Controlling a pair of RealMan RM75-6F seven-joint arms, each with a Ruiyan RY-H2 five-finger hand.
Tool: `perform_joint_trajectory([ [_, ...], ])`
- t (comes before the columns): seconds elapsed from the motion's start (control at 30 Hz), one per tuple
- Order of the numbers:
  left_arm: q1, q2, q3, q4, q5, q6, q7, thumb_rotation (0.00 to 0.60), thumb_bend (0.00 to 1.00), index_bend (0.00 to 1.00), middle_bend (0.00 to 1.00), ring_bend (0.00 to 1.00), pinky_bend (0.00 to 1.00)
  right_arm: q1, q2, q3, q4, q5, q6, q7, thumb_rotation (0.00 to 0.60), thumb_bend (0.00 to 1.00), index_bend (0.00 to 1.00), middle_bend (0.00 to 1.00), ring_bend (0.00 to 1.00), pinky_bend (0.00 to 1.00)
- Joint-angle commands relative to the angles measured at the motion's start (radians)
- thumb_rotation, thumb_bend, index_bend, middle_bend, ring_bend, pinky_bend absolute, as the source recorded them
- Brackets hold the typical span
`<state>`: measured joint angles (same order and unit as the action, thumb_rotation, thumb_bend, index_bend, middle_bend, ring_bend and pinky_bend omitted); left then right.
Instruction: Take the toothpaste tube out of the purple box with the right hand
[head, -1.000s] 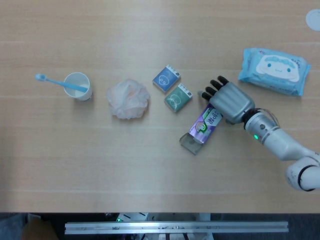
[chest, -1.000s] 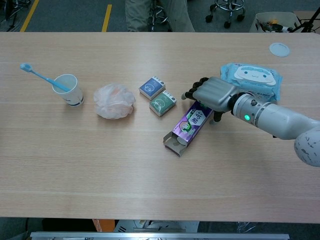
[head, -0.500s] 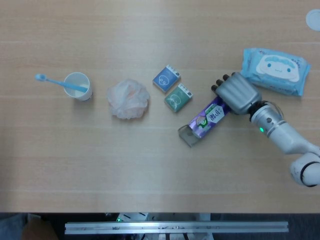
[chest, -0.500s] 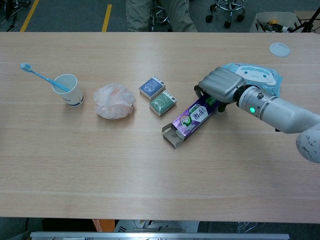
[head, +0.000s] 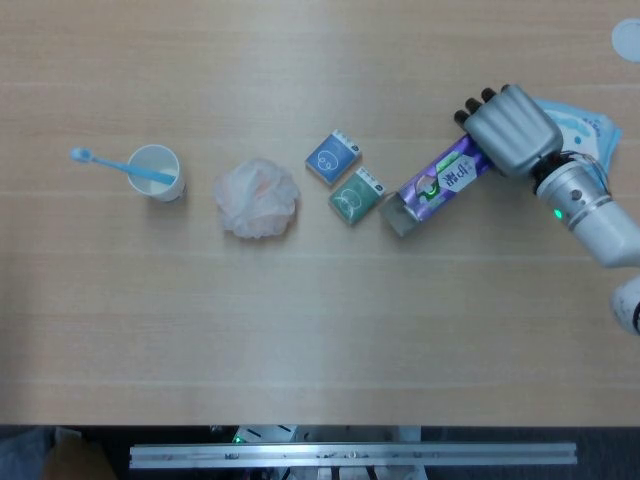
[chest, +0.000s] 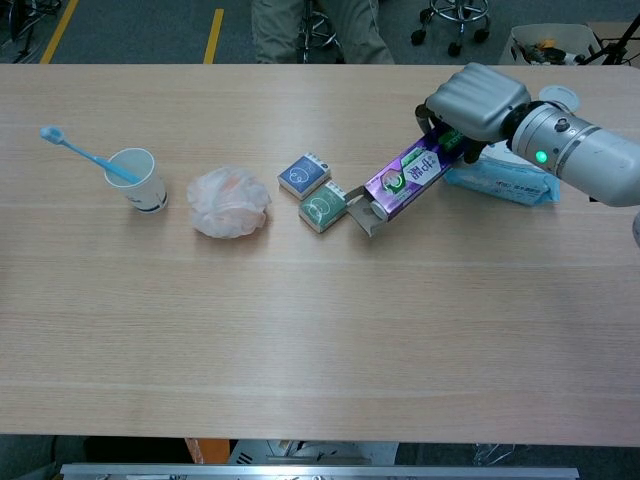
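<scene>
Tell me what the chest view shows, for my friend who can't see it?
The right robot hand holds a purple box tilted, open end low beside a green packet. Left along the table are a blue packet, bath pouf and cup.

right robot hand (head: 510, 128) grips purple box (head: 437, 186) | open end near green packet (head: 356, 195)

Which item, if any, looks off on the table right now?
The purple box: the right hand holds it by one end, tilted off the table, its open flap end hanging low beside the green packet. The toothpaste tube's white cap is visible at the open end. Everything else sits normally.
</scene>
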<state>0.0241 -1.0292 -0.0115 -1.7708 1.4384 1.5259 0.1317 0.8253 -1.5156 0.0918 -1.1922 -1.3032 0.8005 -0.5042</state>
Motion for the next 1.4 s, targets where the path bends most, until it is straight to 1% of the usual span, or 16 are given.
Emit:
perform_joint_trajectory([
  [0.03,-0.002,0.001,-0.001,-0.005,0.003,-0.001,0.005,0.6,0.32,0.0,0.0,0.0,0.05,0.027,0.033,-0.01,-0.017,-0.022,-0.018,-0.065,0.6,0.16,0.53,0.49,0.43,0.59],
  [0.17,-0.003,0.002,-0.003,-0.009,0.002,0.0,0.009,0.6,0.32,0.0,0.0,0.0,0.05,0.045,0.061,-0.012,-0.046,-0.023,-0.026,-0.124,0.6,0.16,0.53,0.49,0.43,0.59],
  [0.3,-0.005,-0.002,-0.002,-0.007,-0.001,-0.005,0.013,0.6,0.32,0.0,0.0,0.0,0.05,0.065,0.076,-0.025,-0.055,-0.035,-0.031,-0.213,0.6,0.16,0.53,0.49,0.43,0.59],
  [0.5,-0.004,-0.008,-0.002,0.0,-0.005,-0.007,0.01,0.6,0.32,0.0,0.0,0.0,0.05,0.076,0.087,-0.023,-0.076,-0.001,-0.038,-0.279,0.6,0.16,0.53,0.49,0.43,0.59],
  [0.73,-0.007,-0.007,-0.002,0.006,-0.005,-0.011,0.004,0.6,0.32,0.0,0.0,0.0,0.05,0.063,0.102,-0.016,-0.068,0.055,-0.027,-0.284,0.6,0.16,0.53,0.49,0.43,0.59],
  [0.83,-0.009,-0.01,-0.003,0.007,-0.006,-0.014,0.004,0.6,0.32,0.0,0.0,0.0,0.05,0.05,0.098,-0.001,-0.079,0.089,-0.013,-0.25,0.6,0.16,0.53,0.49,0.43,0.59],
  [0.93,-0.012,-0.013,-0.003,0.006,-0.005,-0.019,0.007,0.6,0.32,0.0,0.0,0.0,0.05,0.043,0.083,0.005,-0.09,0.096,0.004,-0.221,0.6,0.16,0.53,0.49,0.43,0.58],
  [1.03,-0.014,-0.012,-0.003,0.002,0.001,-0.017,0.012,0.6,0.32,0.0,0.0,0.0,0.05,0.043,0.058,0.005,-0.084,0.113,0.006,-0.226,0.6,0.16,0.53,0.47,0.41,0.55],
  [1.1,-0.011,-0.01,-0.002,-0.001,0.002,-0.012,0.014,0.6,0.32,0.0,0.0,0.0,0.05,0.045,0.04,0.005,-0.073,0.134,0.007,-0.248,0.6,0.16,0.53,0.45,0.37,0.5],
  [1.17,-0.007,-0.007,-0.001,-0.004,0.001,-0.006,0.015,0.6,0.32,0.0,0.0,0.0,0.05,0.046,0.017,0.009,-0.058,0.169,0.015,-0.282,0.6,0.16,0.49,0.41,0.31,0.43],
  [1.3,0.001,-0.004,0.002,-0.006,-0.003,0.002,0.015,0.6,0.32,0.0,0.0,0.0,0.05,0.048,-0.021,0.021,-0.036,0.237,0.032,-0.333,0.6,0.16,0.4,0.37,0.27,0.38],
  [1.37,0.003,-0.003,0.002,-0.006,-0.004,0.003,0.014,0.6,0.32,0.0,0.0,0.0,0.05,0.05,-0.036,0.022,-0.031,0.263,0.046,-0.366,0.6,0.15,0.34,0.34,0.23,0.34],
  [1.4,0.003,-0.003,0.002,-0.006,-0.005,0.003,0.014,0.6,0.32,0.0,0.0,0.0,0.05,0.05,-0.042,0.023,-0.03,0.273,0.052,-0.375,0.6,0.15,0.32,0.33,0.23,0.33],
])
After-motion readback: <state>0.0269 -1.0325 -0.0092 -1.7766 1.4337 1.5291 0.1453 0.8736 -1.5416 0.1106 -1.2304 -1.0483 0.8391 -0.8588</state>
